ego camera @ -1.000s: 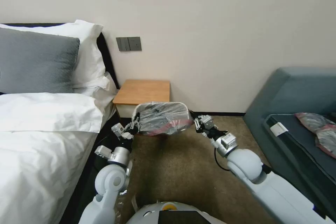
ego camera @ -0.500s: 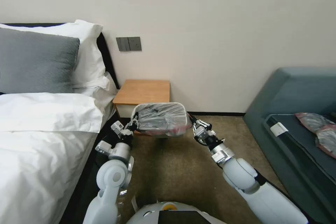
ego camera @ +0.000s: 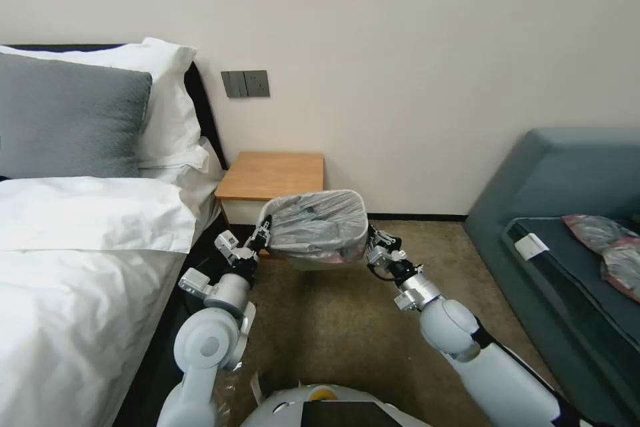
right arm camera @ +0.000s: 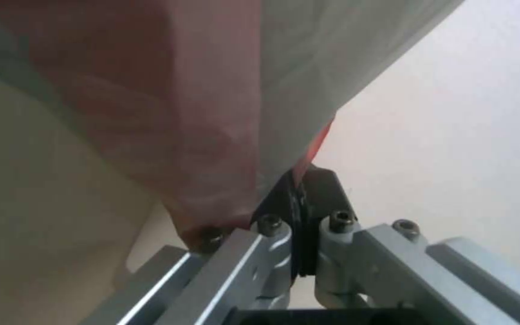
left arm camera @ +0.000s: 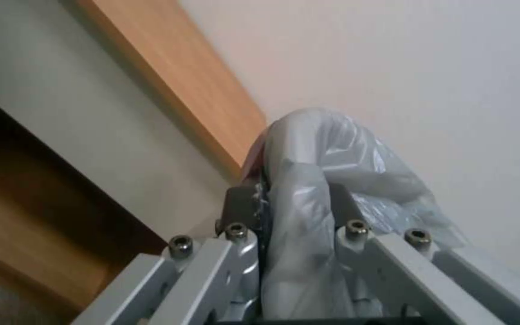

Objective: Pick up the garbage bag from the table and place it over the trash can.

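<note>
Head view: bag stretched over the can, at 5 o'clock from the table. Left claw and right claw each pinch its rim; pull down evenly, without tearing.

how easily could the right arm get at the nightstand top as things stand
Probably not easily: the right gripper is shut on the garbage bag stretched over the trash can, which stands between it and the nightstand; the left gripper holds the other side.
</note>
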Controlling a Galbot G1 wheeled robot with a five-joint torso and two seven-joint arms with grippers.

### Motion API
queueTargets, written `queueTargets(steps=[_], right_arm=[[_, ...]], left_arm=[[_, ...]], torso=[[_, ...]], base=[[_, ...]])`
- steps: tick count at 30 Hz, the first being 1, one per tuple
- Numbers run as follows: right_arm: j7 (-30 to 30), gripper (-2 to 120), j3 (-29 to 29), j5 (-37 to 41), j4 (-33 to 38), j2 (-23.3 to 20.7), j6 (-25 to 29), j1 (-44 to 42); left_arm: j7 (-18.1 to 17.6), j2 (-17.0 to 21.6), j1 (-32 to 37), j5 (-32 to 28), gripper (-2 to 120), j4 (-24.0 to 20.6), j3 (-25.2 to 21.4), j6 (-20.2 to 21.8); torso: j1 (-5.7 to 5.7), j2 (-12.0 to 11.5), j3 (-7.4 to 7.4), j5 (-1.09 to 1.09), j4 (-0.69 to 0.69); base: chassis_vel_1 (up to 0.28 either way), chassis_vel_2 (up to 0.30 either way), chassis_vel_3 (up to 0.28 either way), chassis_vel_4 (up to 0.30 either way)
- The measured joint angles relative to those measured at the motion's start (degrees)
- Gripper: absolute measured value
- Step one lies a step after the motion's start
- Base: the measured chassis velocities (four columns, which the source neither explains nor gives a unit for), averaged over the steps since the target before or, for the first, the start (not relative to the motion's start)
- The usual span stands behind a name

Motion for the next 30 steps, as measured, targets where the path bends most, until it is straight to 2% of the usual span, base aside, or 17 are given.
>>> queueTargets(steps=[5, 16, 21, 24, 25, 28, 30], right_arm=[[-0.3, 0, 0.0, -1.3, -2.1, 0.8, 1.0, 0.3], [-0.3, 0, 0.3, -1.9, -4.3, 1.2, 2.7, 0.7], [-0.8, 19, 2.2, 0.1, -2.4, 1.4, 4.4, -1.9], [-2.4, 32, 4.8, 2.6, 0.6, 0.8, 4.3, -5.1], [-2.4, 32, 4.8, 2.6, 0.6, 0.8, 4.3, -5.1], [-4.4, 47, 6.7, 7.3, 3.9, 0.0, 4.3, -7.6], [-5.5, 50, 7.2, 8.7, 4.7, -0.3, 4.3, -8.1]], left_arm=[[-0.5, -0.3, 0.5, -2.5, 9, -1.4, 0.0, 0.6], [-0.5, -0.5, 0.6, -2.8, 11, -2.2, -0.2, 0.7], [-0.4, 0.5, 0.1, 2.6, 10, -0.1, -0.6, 0.9], [-0.4, 0.9, -0.9, 4.6, 10, 1.2, -0.9, 1.3], [-0.4, 0.9, -0.9, 4.6, 10, 1.2, -0.9, 1.3], [-0.7, 1.3, -1.9, 6.6, 9, 2.7, -1.1, 1.7], [-0.9, 1.3, -2.0, 7.1, 9, 3.1, -1.2, 1.8]], torso=[[0.00, 0.0, 0.00, 0.00, 0.00], [0.00, 0.0, 0.00, 0.00, 0.00], [0.00, 0.0, 0.00, 0.00, 0.00], [0.00, 0.0, 0.00, 0.00, -0.02], [0.00, 0.0, 0.00, 0.00, -0.02], [0.00, 0.0, 0.00, -0.01, -0.01], [0.00, 0.0, 0.00, -0.01, -0.02]], base=[[0.000, 0.000, 0.000, 0.000], [0.000, 0.000, 0.000, 0.000], [0.000, 0.000, 0.000, 0.000], [0.000, 0.000, 0.000, 0.000], [0.000, 0.000, 0.000, 0.000], [0.000, 0.000, 0.000, 0.000], [0.000, 0.000, 0.000, 0.000]])
